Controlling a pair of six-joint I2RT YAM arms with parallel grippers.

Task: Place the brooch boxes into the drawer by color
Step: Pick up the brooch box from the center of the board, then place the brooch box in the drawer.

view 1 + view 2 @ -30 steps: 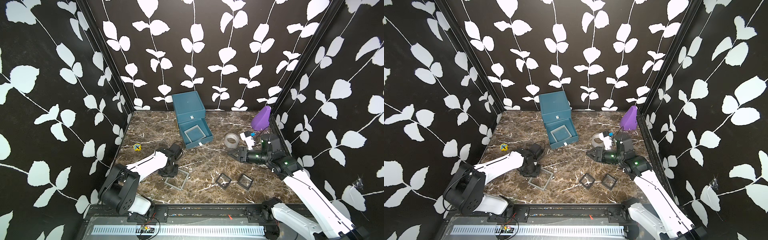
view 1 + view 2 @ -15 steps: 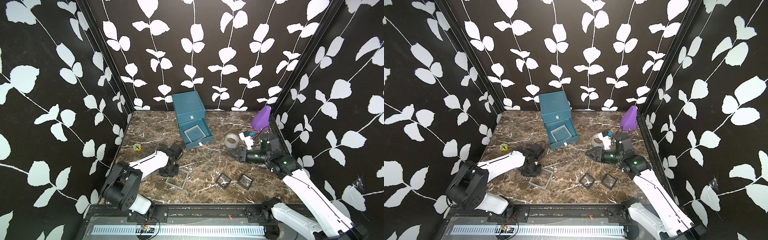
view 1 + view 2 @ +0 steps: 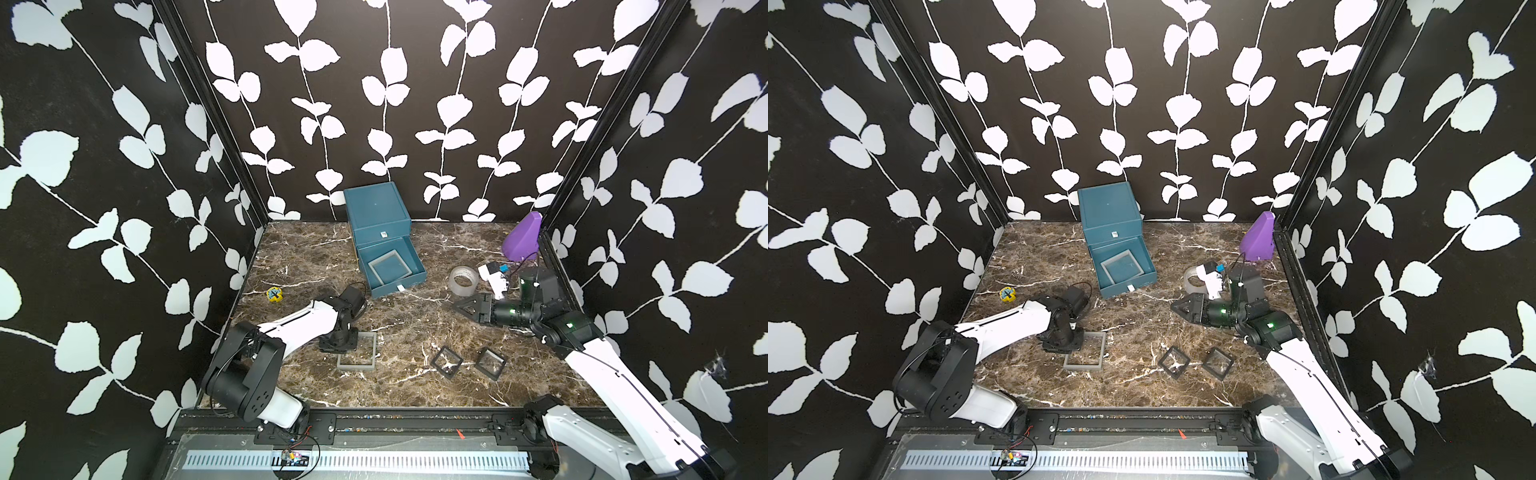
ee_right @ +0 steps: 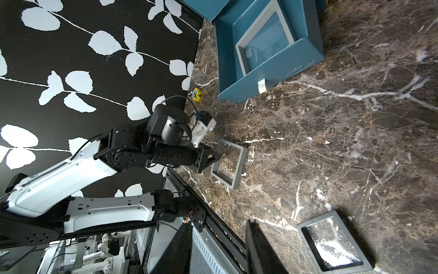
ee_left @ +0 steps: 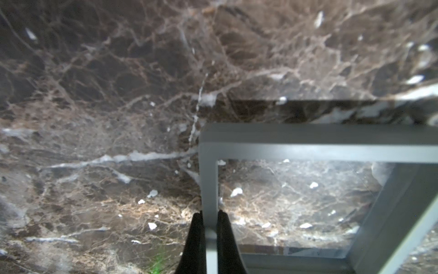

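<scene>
A grey brooch box (image 3: pixel 358 365) (image 3: pixel 1084 366) lies low on the marble at the front left. My left gripper (image 3: pixel 338 344) (image 3: pixel 1065 345) (image 5: pixel 209 213) is shut on its left rim (image 5: pixel 208 180), one finger on each side. Another grey brooch box (image 3: pixel 389 266) (image 4: pixel 241 57) lies in the pulled-out bottom tray (image 3: pixel 399 286) of the teal drawer (image 3: pixel 376 212) (image 3: pixel 1106 208). Two black brooch boxes (image 3: pixel 446 362) (image 3: pixel 490 363) sit at the front right, one of them in the right wrist view (image 4: pixel 331 242). My right gripper (image 3: pixel 459 305) (image 3: pixel 1177 307) (image 4: pixel 219 224) hovers open and empty, right of the drawer.
A clear tape roll (image 3: pixel 464 281) sits close behind the right gripper. A purple wedge (image 3: pixel 521 241) stands in the back right corner. A small yellow item (image 3: pixel 274 294) lies near the left wall. Patterned walls close in three sides.
My left gripper has closed onto the grey brooch box's rim. The right arm has barely moved.
</scene>
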